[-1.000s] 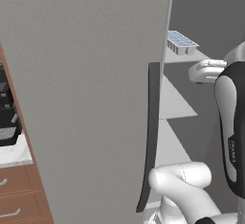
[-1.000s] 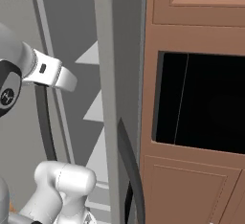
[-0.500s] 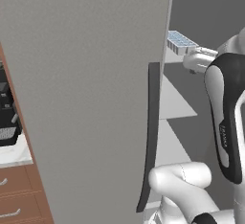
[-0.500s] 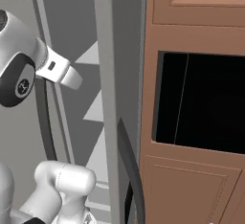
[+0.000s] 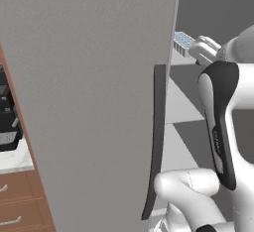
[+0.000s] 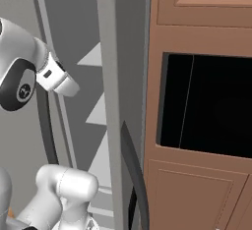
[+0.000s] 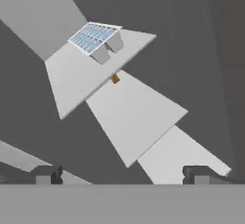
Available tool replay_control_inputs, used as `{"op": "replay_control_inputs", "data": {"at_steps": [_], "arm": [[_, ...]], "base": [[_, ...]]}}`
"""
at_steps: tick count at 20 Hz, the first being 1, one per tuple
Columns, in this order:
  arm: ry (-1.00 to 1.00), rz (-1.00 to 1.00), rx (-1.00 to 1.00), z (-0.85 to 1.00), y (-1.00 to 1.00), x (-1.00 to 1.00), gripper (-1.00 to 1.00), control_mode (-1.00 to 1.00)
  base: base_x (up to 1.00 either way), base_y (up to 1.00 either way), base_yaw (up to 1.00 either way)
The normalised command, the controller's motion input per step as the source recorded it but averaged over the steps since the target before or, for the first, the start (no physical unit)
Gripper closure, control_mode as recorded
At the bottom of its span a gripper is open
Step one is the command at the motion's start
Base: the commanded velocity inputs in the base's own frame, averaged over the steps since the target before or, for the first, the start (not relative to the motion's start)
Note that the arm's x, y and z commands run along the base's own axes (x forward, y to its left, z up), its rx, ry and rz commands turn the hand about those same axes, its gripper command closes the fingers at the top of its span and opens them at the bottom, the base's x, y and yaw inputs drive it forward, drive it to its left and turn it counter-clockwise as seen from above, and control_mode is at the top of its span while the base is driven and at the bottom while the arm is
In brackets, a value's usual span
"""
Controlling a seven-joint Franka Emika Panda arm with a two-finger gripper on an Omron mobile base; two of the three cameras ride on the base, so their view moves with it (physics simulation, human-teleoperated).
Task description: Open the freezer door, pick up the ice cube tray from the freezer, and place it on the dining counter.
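The freezer door (image 5: 89,102), a flat matte grey panel with a long dark curved bar handle (image 5: 155,142), stands swung open. Inside the freezer (image 7: 191,36), with its dark grey walls, the pale blue gridded ice cube tray (image 7: 94,40) lies flat on a pale grey shelf (image 7: 81,74), near that shelf's corner.

freezer interior (image 7: 191,36): dark grey walls behind and around the shelves, the whole scene rolled at a slant.
shelves (image 7: 134,117): three pale grey slabs, stepped diagonally from upper left to lower right; a fourth pale slab sits in the top left corner.
ice cube tray (image 7: 94,38): pale blue-white, with a grid of small square cells, resting on the far part of the upper of the three shelves, near its edge.
small orange mark (image 7: 115,79): on the middle shelf, just past the front edge of the upper one, just below the tray; too small to identify.
gripper (image 7: 123,174): two dark fingertips (image 7: 46,173) at the bottom, set wide apart, nothing between them, well short of the tray.
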Motion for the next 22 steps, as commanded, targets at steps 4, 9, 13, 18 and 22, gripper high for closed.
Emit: {"op": "replay_control_inputs", "data": {"at_steps": [4,9,13,18,22], "arm": [[-0.18,-0.34,0.29,0.0,0.0,0.17,-1.0,-1.0],[-0.16,-0.29,0.36,0.0,0.0,0.26,-1.0,-1.0],[-0.14,-0.26,0.42,0.0,-0.03,0.18,-1.0,-1.0],[-0.08,-0.19,0.41,0.0,-0.06,0.22,-1.0,-1.0],[-0.03,-0.1,0.25,0.03,-0.02,0.32,-1.0,-1.0]], "base": [[0.0,0.0,0.0],[0.0,0.0,0.0],[0.0,0.0,0.0],[0.0,0.0,0.0],[0.0,0.0,0.0]]}}
